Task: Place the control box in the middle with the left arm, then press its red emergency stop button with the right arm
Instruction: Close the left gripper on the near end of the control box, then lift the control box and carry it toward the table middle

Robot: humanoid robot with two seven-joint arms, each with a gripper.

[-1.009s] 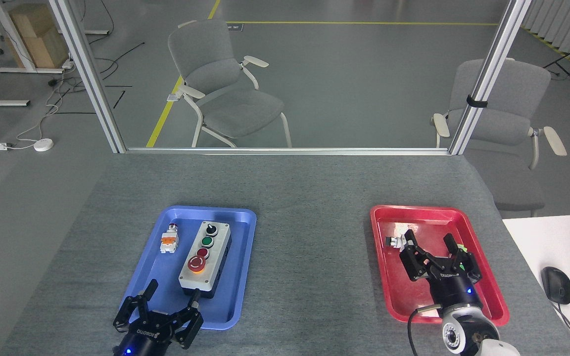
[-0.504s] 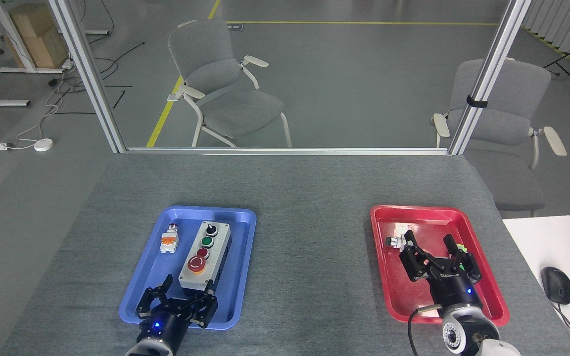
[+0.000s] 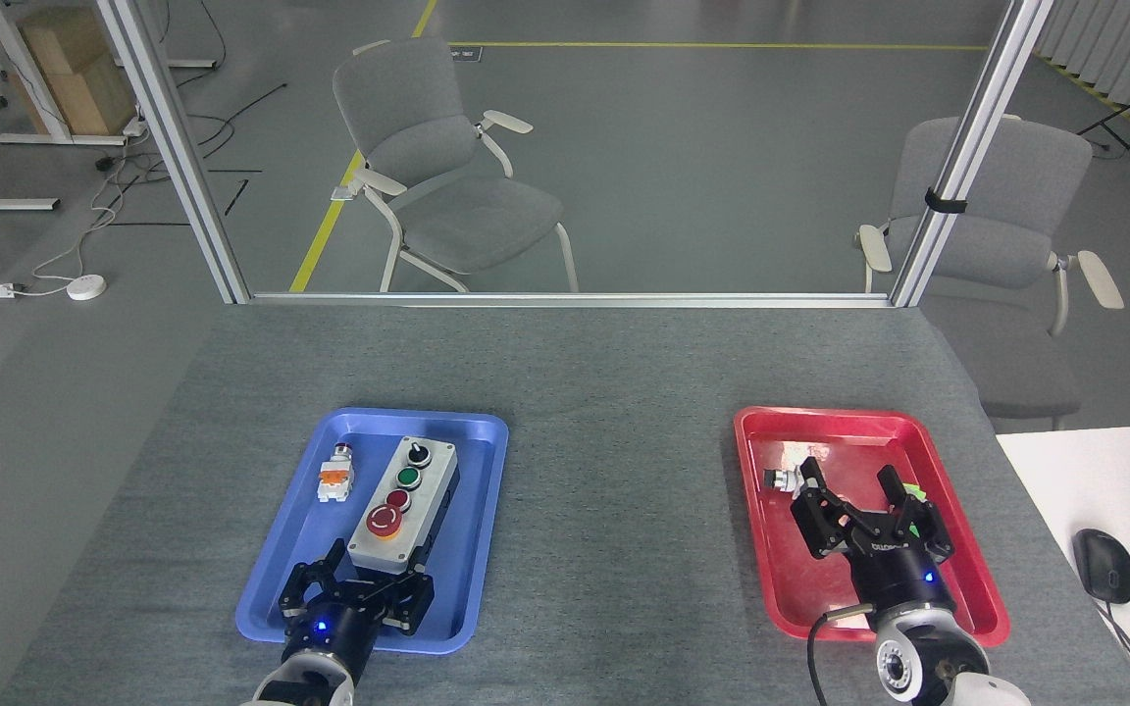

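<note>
Left gripper point(image 3: 361, 586) straddling the near end of the control box point(image 3: 401, 504), fingers spread wide and not yet clamped, inside the blue tray point(image 3: 276, 579) at left. Lying lengthwise there, with the red emergency stop button point(image 3: 384, 522) nearest the claw. Needing, by judgement, a square, centred squeeze on the sides before lifting toward the middle point(image 3: 614, 471). Hovering at right above the red tray point(image 3: 957, 471), right gripper point(image 3: 864, 508) gaping open, holding nothing.
</note>
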